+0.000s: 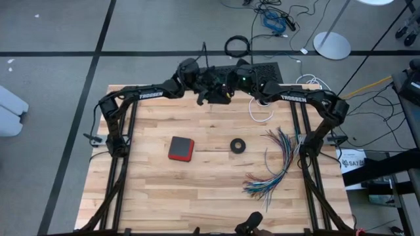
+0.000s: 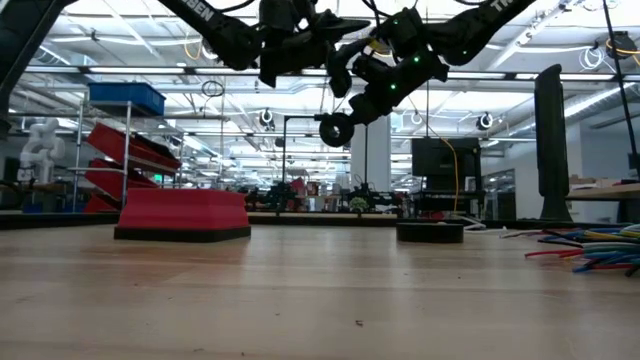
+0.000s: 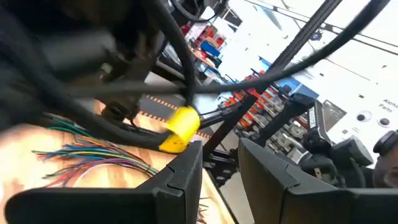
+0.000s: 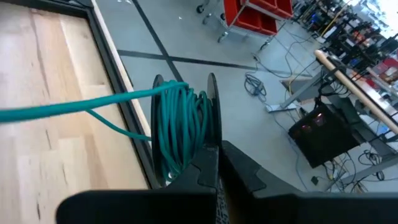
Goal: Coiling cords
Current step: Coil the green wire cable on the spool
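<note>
- My right claw (image 4: 214, 165) is up in the air at the far edge of the desk (image 1: 197, 183), pinched tight on a coil of the teal cord (image 4: 177, 127).
- The coil sits right at my right fingertips. One loose teal strand runs off sideways from it, out over the desk.
- My left claw (image 3: 217, 171) is right next to it, tips a bit above the right one. Its fingers are a bit apart; can't tell if they hold anything.
- The right claw has the coil and the left is close by, so I think the next wrap is a hand-to-hand job.
- White cord (image 1: 257, 113) lies on the desk below the right arm, not coiled yet.
- Desk is pale wood w/ a red box (image 1: 181, 149), a black ring (image 1: 237, 145) and a fan of colour wires (image 1: 279, 160), all well apart from my claws.
- Plenty of room up here.
</note>
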{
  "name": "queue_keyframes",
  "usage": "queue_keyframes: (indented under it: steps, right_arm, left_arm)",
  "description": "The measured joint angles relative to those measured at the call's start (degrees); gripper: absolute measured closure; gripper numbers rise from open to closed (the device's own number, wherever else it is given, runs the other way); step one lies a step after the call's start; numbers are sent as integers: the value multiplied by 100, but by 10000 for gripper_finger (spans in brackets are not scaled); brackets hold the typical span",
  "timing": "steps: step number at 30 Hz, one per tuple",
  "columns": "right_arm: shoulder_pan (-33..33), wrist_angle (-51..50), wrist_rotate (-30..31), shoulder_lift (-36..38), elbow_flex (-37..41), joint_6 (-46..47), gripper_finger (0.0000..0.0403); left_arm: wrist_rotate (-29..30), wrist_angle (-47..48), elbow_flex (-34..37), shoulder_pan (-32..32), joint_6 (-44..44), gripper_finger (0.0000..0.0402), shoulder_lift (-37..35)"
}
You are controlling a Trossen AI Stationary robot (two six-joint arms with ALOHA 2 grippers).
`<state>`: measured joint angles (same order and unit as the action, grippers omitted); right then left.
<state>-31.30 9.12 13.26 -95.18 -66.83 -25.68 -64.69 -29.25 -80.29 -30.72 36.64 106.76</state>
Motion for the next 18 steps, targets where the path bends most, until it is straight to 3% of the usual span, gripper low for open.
queue_keyframes:
  steps: [11,18]
  right_arm:
    - [-144,236,-510,0,180,127,403]
    - [-262,466,-893,15,419,248,403]
  left_arm:
    - [313,493,2,129,-698,290,-57]
    - [279,260,-68,140,-720,290,-72]
